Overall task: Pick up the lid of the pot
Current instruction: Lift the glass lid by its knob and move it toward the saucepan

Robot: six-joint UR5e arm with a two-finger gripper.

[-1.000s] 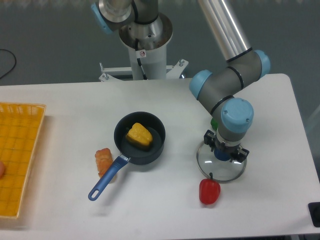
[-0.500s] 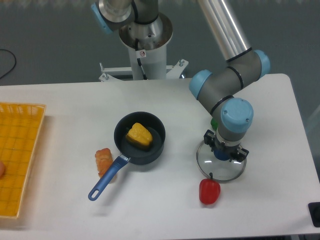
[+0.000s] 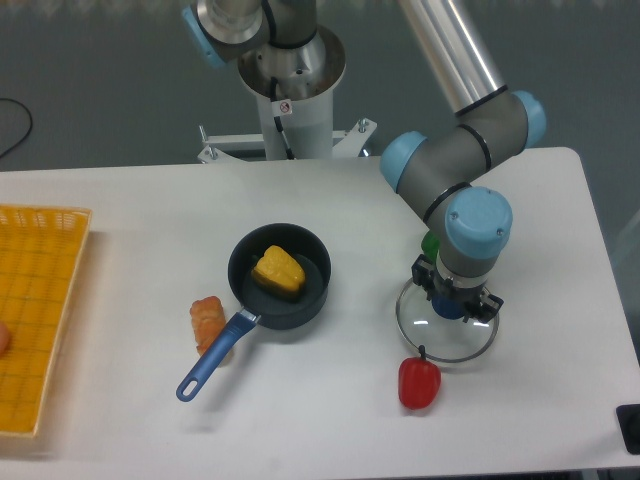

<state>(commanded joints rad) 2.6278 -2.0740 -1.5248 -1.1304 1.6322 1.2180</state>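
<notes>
L edge: yellow crate (image 3: 48, 245). Next R: brown item (image 3: 207, 324), beside blue handle (image 3: 212, 362) of blk. pan (image 3: 262, 310); yellow item (image 3: 279, 269) inside. R side: red pepper (image 3: 419, 384), near side of pot lid (image 3: 445, 346); green item (image 3: 430, 243) partly hidden behind gripper (image 3: 454, 299). Gripper: fingers pinching lid's blue knob (image 3: 446, 306). Lid/table clearance: cannot tell.

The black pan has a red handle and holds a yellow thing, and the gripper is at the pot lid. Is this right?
The handle is blue, not red, as the camera view shows. The black pan does hold a yellow thing, and the gripper is at the pot lid.
</notes>
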